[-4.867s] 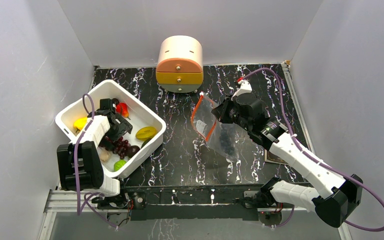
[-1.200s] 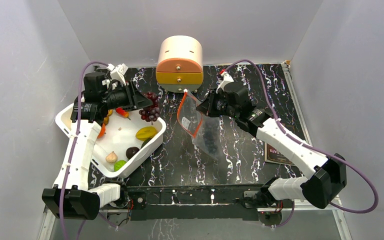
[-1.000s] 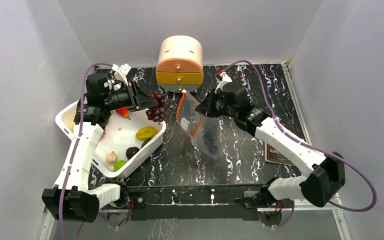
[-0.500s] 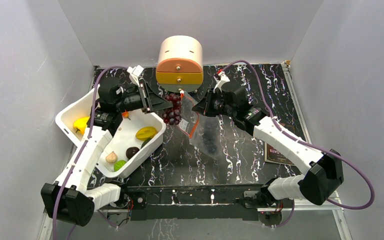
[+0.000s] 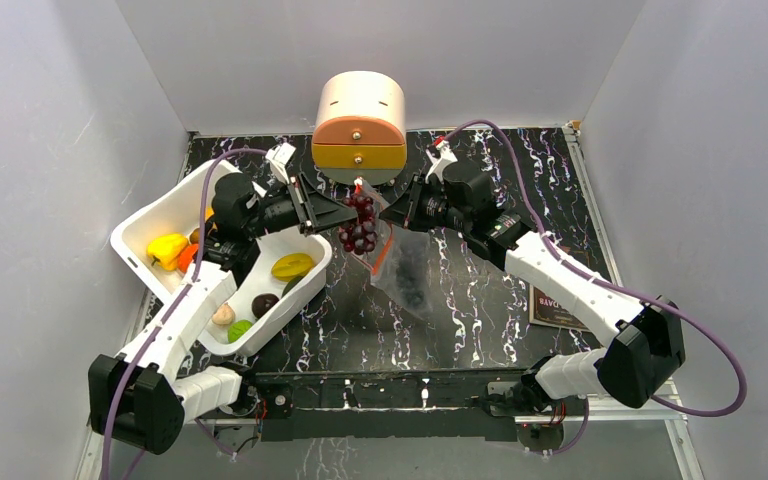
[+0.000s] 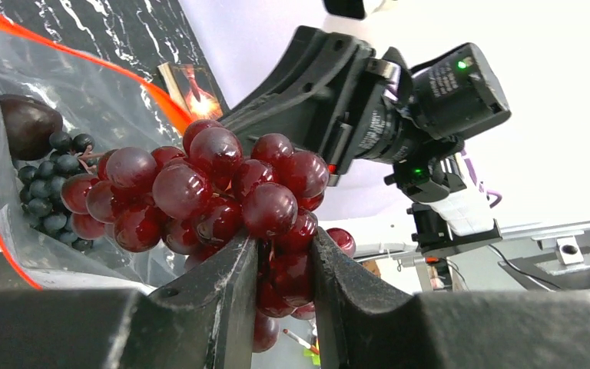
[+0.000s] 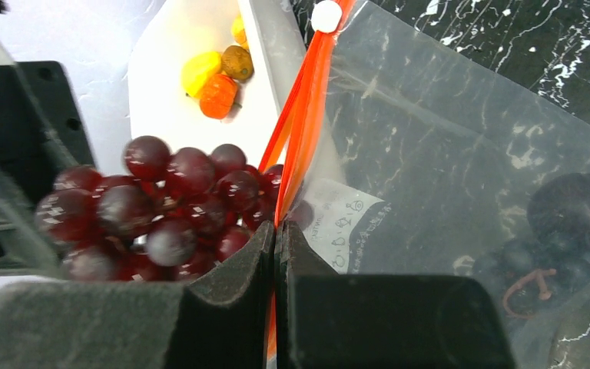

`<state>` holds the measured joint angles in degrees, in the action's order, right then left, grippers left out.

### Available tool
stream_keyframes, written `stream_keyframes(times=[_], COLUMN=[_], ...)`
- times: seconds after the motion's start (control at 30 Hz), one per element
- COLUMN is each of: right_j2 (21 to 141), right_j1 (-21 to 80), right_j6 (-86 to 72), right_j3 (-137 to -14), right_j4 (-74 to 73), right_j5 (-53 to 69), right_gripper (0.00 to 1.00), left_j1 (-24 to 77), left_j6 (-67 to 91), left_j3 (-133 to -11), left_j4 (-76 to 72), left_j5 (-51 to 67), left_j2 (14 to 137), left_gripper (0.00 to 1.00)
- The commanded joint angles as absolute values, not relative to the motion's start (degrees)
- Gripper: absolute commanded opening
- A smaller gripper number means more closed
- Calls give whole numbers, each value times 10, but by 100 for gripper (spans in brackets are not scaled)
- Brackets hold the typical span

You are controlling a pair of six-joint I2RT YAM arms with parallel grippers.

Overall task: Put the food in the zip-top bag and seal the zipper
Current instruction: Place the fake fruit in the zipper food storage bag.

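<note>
My left gripper [image 5: 334, 212] [image 6: 284, 242] is shut on a red grape bunch [image 5: 360, 222] [image 6: 215, 192], held in the air right at the mouth of the zip-top bag [image 5: 407, 268] [image 6: 84, 100]. My right gripper [image 5: 392, 211] [image 7: 276, 231] is shut on the bag's red-orange zipper [image 7: 303, 115] and holds that rim up; the white slider [image 7: 326, 15] sits at the strip's far end. Dark grapes [image 6: 50, 192] and a dark brown piece [image 6: 27, 123] lie inside the bag. More food, such as a yellow piece [image 5: 167, 247], lies in the white tub [image 5: 150, 213].
A rounded peach and yellow drawer box [image 5: 359, 125] stands at the back, just behind the grapes. A small dark card [image 5: 550, 305] lies on the black marbled table to the right. The grey walls close in on three sides.
My left arm has carried the red grape bunch rightward from above the tub to the bag's mouth. The right gripper has kept its hold on the zipper and shifted slightly left.
</note>
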<state>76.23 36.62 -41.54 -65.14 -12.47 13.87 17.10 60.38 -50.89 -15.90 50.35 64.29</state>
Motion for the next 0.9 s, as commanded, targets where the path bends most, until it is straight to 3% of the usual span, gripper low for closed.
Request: stream_keyframes(times=[0.0, 0.87], right_j2=[752, 706], right_j1=[366, 366], right_j6=[-432, -467], right_j3=[-676, -636], right_j4=[-61, -14], right_j5=[166, 214], right_gripper=[0, 0], left_j1=[173, 226], left_j6=[617, 446], left_j3=[-487, -561], left_j4=[-197, 72], left_j5=[480, 329], left_j2=[625, 695], left_gripper=[12, 10])
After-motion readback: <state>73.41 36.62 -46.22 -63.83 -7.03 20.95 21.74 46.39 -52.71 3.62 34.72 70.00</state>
